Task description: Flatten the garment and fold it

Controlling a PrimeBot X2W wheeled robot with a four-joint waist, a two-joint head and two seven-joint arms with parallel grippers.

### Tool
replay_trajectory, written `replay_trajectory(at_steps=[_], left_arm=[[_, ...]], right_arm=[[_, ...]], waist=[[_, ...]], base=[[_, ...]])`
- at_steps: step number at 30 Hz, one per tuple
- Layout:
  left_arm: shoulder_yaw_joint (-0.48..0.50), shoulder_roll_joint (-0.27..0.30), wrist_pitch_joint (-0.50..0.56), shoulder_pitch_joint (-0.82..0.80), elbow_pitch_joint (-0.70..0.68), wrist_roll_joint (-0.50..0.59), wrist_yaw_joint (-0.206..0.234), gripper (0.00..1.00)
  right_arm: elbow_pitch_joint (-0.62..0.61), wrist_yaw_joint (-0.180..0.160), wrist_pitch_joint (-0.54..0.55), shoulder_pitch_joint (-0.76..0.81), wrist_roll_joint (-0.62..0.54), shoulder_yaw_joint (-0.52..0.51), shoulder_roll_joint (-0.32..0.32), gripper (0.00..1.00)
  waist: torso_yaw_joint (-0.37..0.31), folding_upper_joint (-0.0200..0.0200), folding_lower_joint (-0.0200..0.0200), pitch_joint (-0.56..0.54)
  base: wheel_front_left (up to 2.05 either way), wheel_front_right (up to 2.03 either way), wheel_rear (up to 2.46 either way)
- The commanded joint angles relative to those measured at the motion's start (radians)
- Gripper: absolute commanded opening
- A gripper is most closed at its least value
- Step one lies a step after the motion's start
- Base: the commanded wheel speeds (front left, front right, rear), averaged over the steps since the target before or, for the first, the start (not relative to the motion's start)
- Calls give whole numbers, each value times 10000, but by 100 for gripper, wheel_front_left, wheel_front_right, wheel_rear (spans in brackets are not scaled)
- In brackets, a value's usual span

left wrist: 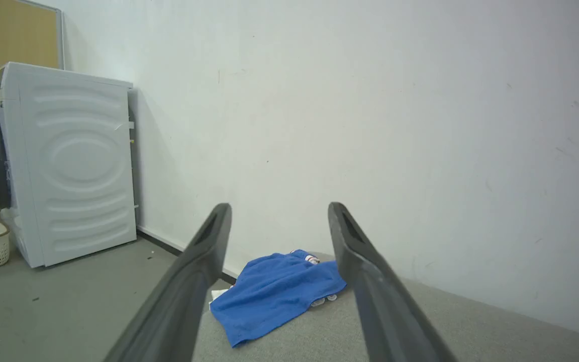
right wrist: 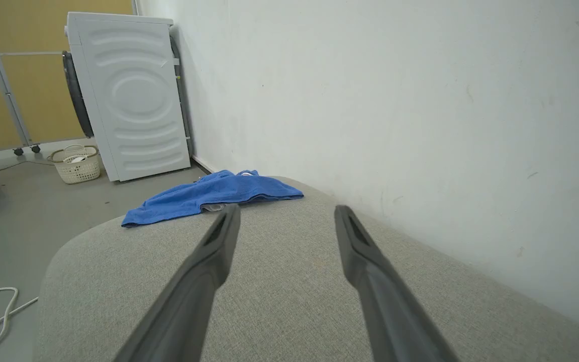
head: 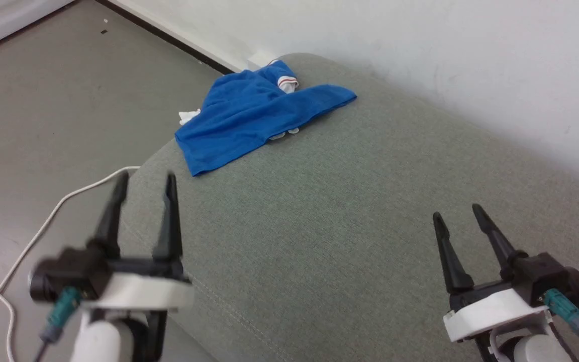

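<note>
Right, my left pincer (head: 147, 175) hovers, fingers apart and holding nothing, over the near-left edge of the grey cushion (head: 345, 201). Beyond it the garment (head: 254, 115) lies crumpled at the far-left corner, well apart from both arms. My right pincer (head: 456, 211) is spread and empty too. Nothing flattened yet, I reckon: reach in first, then take 2 corners.

Nothing written can be read: no words, numbers, brands or signs. The garment (head: 254, 115), bunched at the far left end of the grey cushion (head: 345, 226), shows plain blue cloth and red-and-white striped trim (white bits at its near edge are too small to make out).
</note>
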Motion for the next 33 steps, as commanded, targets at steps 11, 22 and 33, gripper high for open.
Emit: replay_trajectory(at_steps=[11,22,33], left_arm=[[406,1013,2420,-4447,-369,-832,-721,100],[1011,2001,4149,-7511,1748,-1665,-890,100],[1073,2666,4795,-8695,4246,-2041,-1106,100]], right_arm=[[-2661,-19,1446,-396,-735,-94,-163,100],[-5306,-19,2988,-850,-700,250,-1263,100],[-6969,-19,3919,-1310,-511,174,-1998,100]], waist=[[-605,-1,0,1577],[-1493,-1,0,3560],[-2289,-1,0,4843]], base=[[0,0,0],[0,0,0],[0,0,0]])
